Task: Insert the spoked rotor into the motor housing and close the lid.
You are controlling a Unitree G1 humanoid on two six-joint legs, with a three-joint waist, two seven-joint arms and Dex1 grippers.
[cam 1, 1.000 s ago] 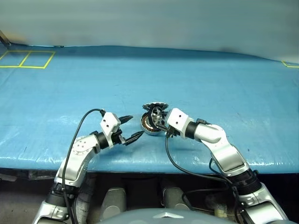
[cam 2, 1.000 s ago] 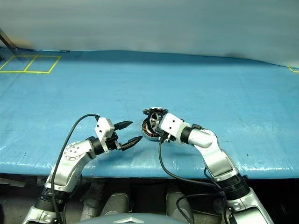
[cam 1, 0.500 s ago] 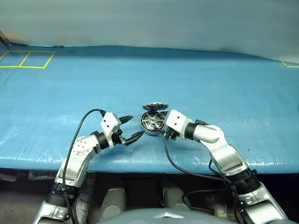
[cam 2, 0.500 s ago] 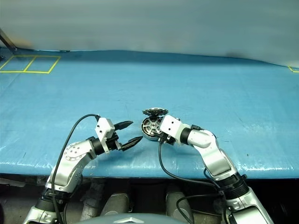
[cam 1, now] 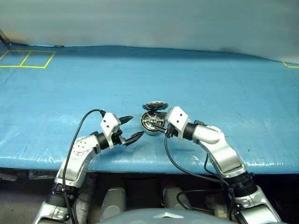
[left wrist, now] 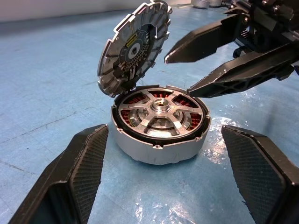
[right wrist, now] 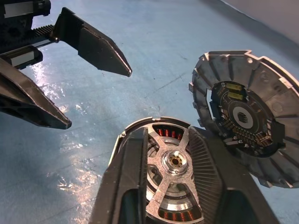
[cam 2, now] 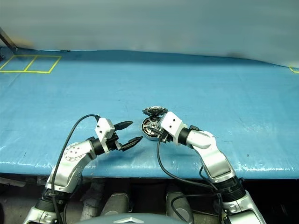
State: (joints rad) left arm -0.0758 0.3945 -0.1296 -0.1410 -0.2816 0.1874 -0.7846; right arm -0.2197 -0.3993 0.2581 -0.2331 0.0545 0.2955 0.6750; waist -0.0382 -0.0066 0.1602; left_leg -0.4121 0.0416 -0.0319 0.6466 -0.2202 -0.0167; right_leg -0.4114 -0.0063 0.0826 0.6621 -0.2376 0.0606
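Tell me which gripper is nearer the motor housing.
Right. The right gripper hangs just over the motor housing; the open left gripper waits beside it, apart, pointing at it.

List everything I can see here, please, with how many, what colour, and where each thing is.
motor housing: one, silver-rimmed with copper-brown windings, on the blue table between the two grippers.
spoked rotor: one, shiny silver spokes and hub with a black rim, seated inside the motor housing.
lid: one, silver-grey with a toothed edge, tilted up open at the far edge of the housing and joined to it.
table: one, covered in blue sheet, across the whole scene.
yellow tape lines: a few, marking squares at the table's far left corner, with another bit at the far right edge.
left gripper: one, black fingers, open, just left of the housing.
right gripper: one, black fingers, narrow gap, over the housing from the right.
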